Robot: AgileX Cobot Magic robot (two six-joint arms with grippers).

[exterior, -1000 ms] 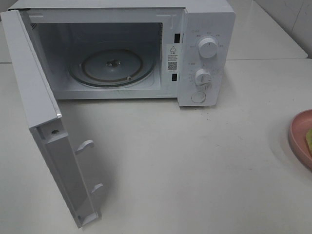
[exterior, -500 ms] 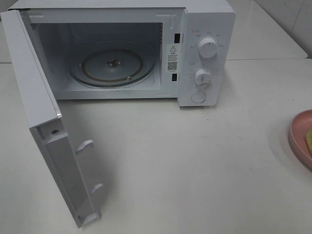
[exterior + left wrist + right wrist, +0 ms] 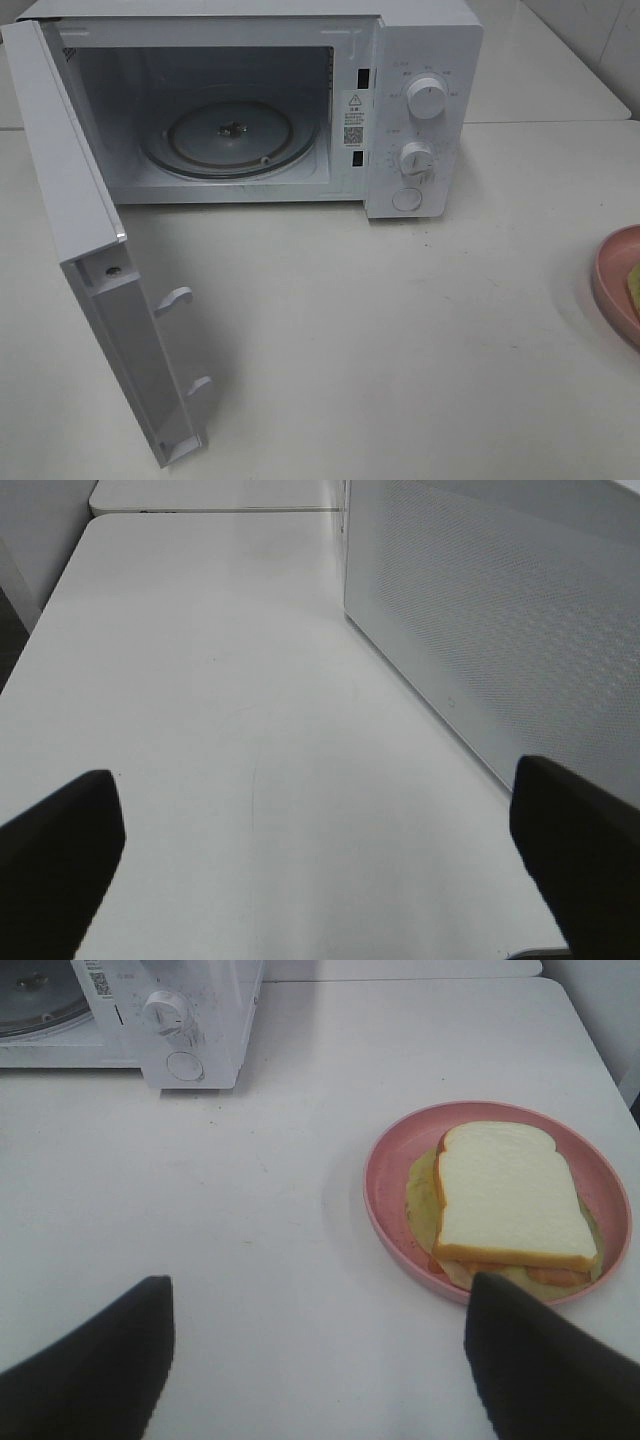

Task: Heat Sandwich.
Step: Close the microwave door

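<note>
The microwave (image 3: 250, 100) door is swung open and the turntable bare, so loading is in hand. The sandwich (image 3: 515, 1205) lies on the pink plate (image 3: 385, 1175) on the desk (image 3: 400, 330), well apart from it. Both the right hand (image 3: 318, 1355) and the left hand (image 3: 320, 855) are spread and empty. Next, the right hand must be brought to the sandwich for a grasp.

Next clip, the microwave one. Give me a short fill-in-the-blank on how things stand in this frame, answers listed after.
1. The microwave door stands ____.
2. The sandwich lies on a round ____ plate.
3. The glass turntable inside the microwave has ____ on it.
4. The right gripper has its jaws ____, holding nothing.

Missing words: open; pink; nothing; open
</note>
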